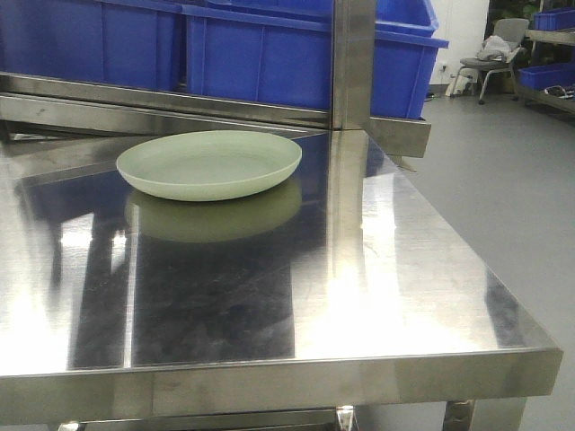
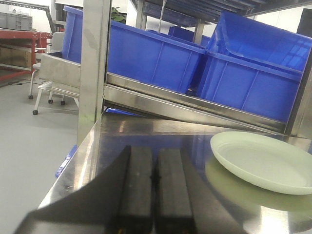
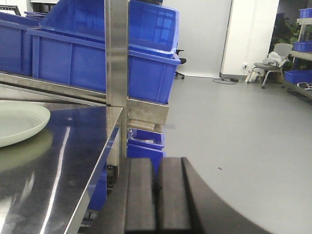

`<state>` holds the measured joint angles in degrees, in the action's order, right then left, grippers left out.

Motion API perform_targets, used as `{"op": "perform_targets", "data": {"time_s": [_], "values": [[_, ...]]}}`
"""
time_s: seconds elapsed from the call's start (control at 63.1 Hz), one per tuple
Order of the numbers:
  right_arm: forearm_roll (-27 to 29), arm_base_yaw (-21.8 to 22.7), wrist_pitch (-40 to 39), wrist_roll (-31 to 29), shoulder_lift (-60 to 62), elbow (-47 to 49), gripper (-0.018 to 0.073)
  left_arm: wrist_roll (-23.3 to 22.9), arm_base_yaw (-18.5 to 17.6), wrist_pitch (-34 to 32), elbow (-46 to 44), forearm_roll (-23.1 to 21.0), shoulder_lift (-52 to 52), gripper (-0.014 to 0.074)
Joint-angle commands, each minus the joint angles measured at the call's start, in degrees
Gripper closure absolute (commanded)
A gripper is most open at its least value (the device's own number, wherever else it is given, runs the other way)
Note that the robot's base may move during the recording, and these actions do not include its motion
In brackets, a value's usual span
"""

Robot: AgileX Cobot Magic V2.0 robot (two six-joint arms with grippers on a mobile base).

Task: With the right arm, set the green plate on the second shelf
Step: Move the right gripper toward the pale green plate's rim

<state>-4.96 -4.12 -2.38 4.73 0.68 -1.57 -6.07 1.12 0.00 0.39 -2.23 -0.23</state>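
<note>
**While shut on nothing, left gripper [image 2: 155, 161] and right gripper [image 3: 156, 165] well apart from green plate [image 1: 208, 164]**

Nearest, in the left wrist view: black fingers [image 2: 139, 190] pressed flat together, only a thin seam between, clamped on nothing. Hovering low over the steel tabletop [image 1: 404, 269], close to its left edge. Plate ahead and off to the right, not touched.

Much the same in the right wrist view: black fingers [image 3: 140, 195] side by side, closed, empty. Seen just right of the tabletop's right edge, with grey floor [image 3: 234, 126] ahead. Plate cut off by the left border of that view, well away from the fingers.

Farther on, in the front view: plate lying flat, right side up, toward the back of the tabletop. Mirrored as a pale green smear in the polished metal beneath. Placed left of a steel upright post [image 1: 352, 63], near it but apart.

Behind the plate: a sloped steel rail [image 1: 135, 99] running across, loaded with a row of blue plastic bins [image 1: 260, 63]. Bins standing well above plate level and pressed close against one another.

Farthest back, to the right: open grey floor, a grey chair [image 1: 492, 58] with something pale heaped on its seat, more blue bins on a rack [image 1: 552, 18] at the frame's edge. Far left in the left wrist view: a red-framed bench [image 2: 19, 36].
</note>
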Motion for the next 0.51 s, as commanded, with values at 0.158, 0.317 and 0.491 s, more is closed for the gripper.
{"op": "perform_targets", "data": {"time_s": [0.158, 0.317, 0.491], "values": [[0.0, -0.1, -6.9, 6.9, 1.0, 2.2, 0.0512, -0.2, -0.1, -4.5, 2.3, -0.3, -1.0, 0.0466], [0.0, -0.1, -6.8, 12.0, -2.0, 6.0, 0.0512, -0.2, -0.1, -4.5, 2.3, -0.3, -1.0, 0.0466], [-0.2, -1.9, -6.0, 12.2, -12.8, 14.6, 0.0512, -0.2, -0.1, -4.5, 2.3, -0.3, -1.0, 0.0466]]}}
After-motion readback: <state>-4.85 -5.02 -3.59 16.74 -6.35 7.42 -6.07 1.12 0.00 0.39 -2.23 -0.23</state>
